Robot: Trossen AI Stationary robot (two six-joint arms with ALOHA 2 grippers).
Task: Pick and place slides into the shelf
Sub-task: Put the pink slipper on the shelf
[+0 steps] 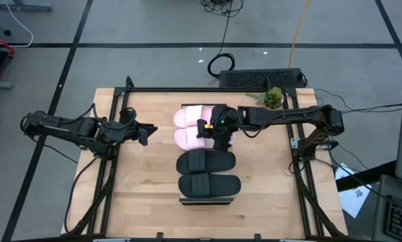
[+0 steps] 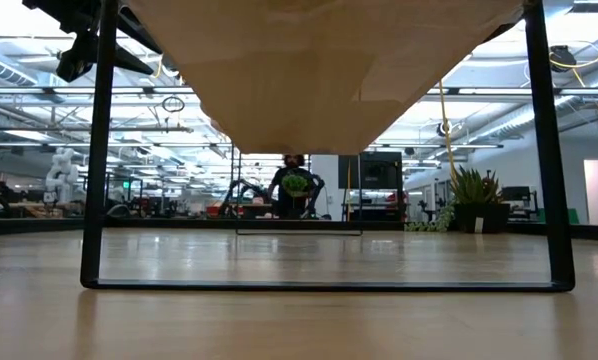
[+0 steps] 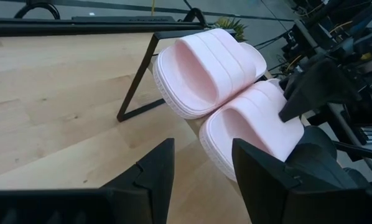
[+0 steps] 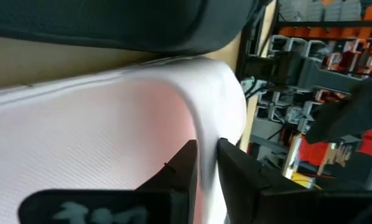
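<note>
Pinched between the two dark fingers of the right gripper (image 4: 201, 163) is the thin pink strap of a pale pink slide (image 4: 99, 124), which fills the right wrist view. From above, that gripper (image 1: 218, 131) sits over the nearer pink slide (image 1: 187, 139), which lies on the shelf (image 1: 204, 199) touching its twin, the far pink slide (image 1: 189, 116), with the black pair (image 1: 208, 173) lined up just in front on the same solid board. So all four slides appear to rest on the shelf already, and the risk lies in letting go: the fingers bite only a narrow edge of strap, so if the arm lifts before they part, the slide could be dragged up, tipped against its neighbour, or pulled off the board onto the bench (image 1: 147, 188). A sideways pull could also nudge the nearest black slide (image 1: 206, 162), which lies just beside the gripper. The left gripper (image 1: 142, 132), fingers spread and holding nothing, waits near the pink pair on the left side of the bench, close enough that a careless advance could knock them.
</note>
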